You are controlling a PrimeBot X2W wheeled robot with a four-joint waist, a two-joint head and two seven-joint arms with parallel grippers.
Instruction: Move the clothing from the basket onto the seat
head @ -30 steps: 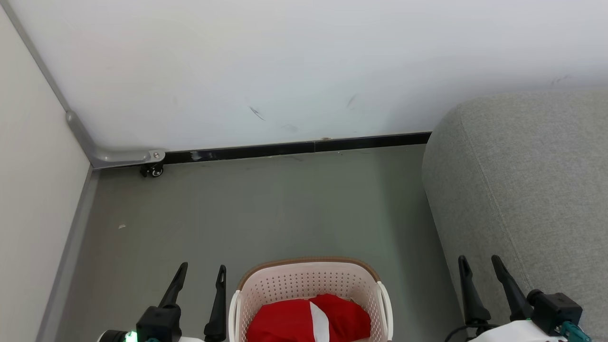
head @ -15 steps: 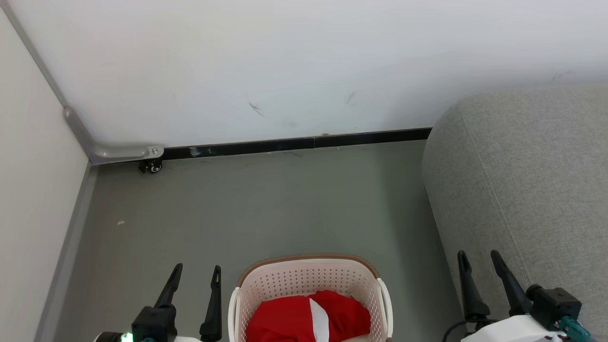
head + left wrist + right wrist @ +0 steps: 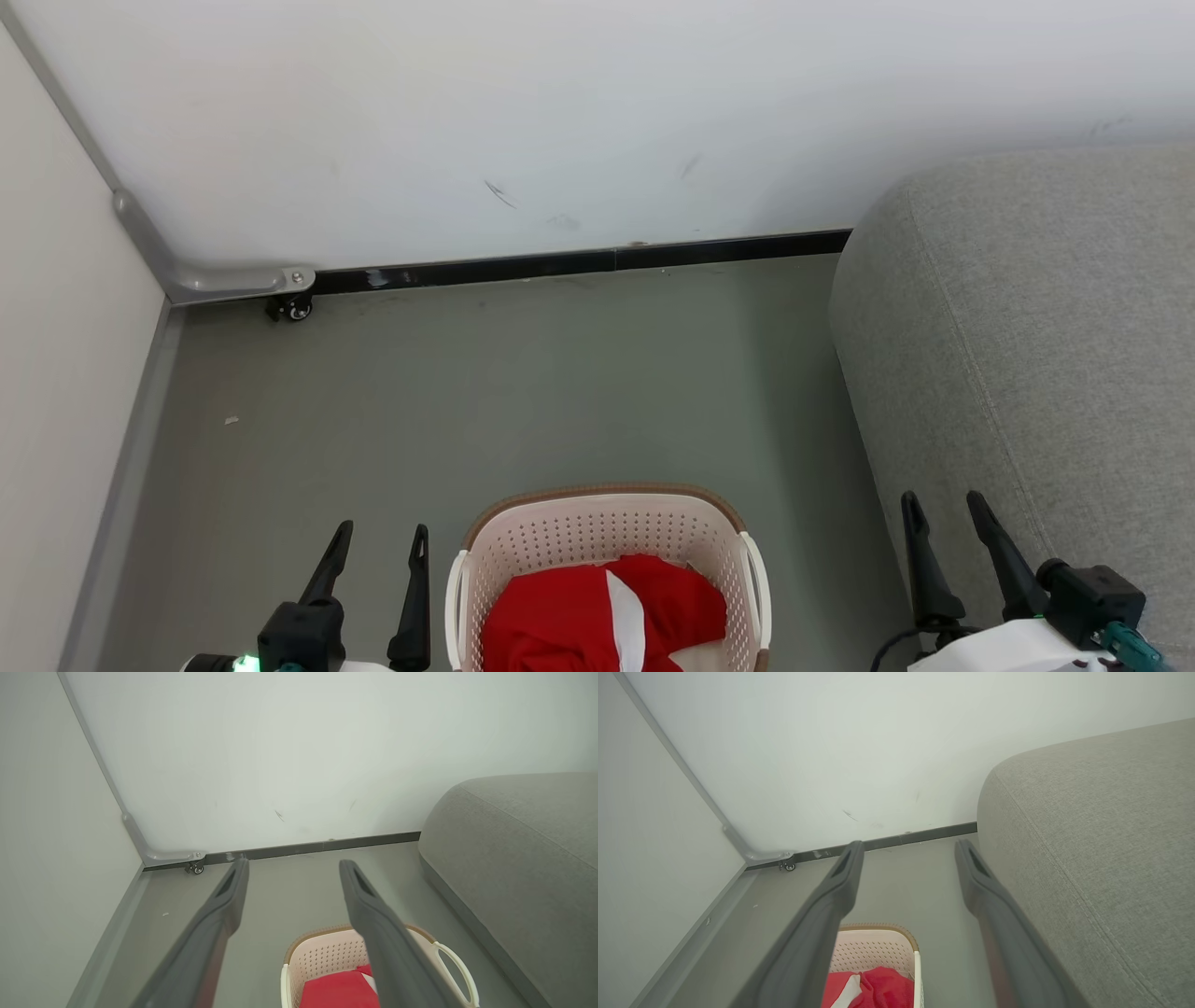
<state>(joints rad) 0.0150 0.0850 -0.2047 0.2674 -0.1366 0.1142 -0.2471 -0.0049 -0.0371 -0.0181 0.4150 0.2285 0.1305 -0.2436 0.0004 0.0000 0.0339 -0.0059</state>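
Left arm [image 3: 303, 639] and right arm [image 3: 1088, 597] hold jaws wide.

Floor [image 3: 523, 392]: smooth, matt grey-green, bounded at the far edge by a black skirting strip [image 3: 579, 263] under a white wall.

Items resting on it:
- one cream perforated basket [image 3: 607, 509], brown rim, near edge, centre
- one large grey woven seat [image 3: 1027, 327], right side, parted from the basket by a strip of bare floor
- one small black caster wheel [image 3: 297, 310], far left corner, beneath a grey bracket [image 3: 233, 280]
- one pale speck [image 3: 231, 421], left
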